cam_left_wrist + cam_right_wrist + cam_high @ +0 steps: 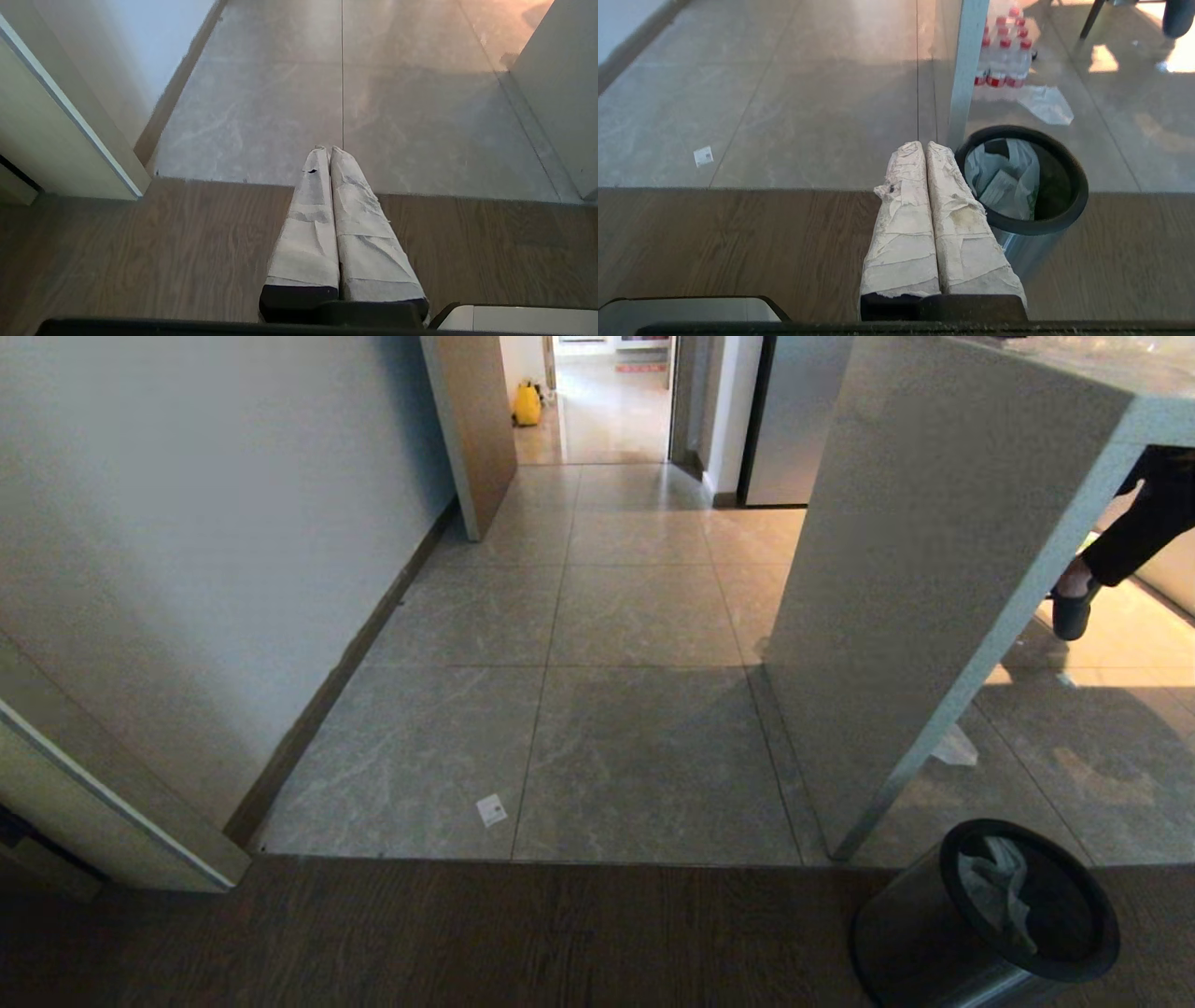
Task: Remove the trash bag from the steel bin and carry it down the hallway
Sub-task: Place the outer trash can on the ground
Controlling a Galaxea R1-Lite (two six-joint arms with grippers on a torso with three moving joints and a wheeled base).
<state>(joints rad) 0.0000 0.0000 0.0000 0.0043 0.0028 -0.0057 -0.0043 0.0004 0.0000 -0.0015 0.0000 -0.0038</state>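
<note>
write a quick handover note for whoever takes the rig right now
Left gripper: shut, empty, over the wood floor.
Right gripper: shut, empty, just short of the bin.
Bin stands on the wood floor at the tile edge, on the robot's right, beside a grey panel.
Bag is inside the bin, crumpled, untouched.
Hallway runs straight ahead; a paper scrap lies on the tiles.
Done: nothing.
Left: grab bag, lift out, carry down hallway.
</note>
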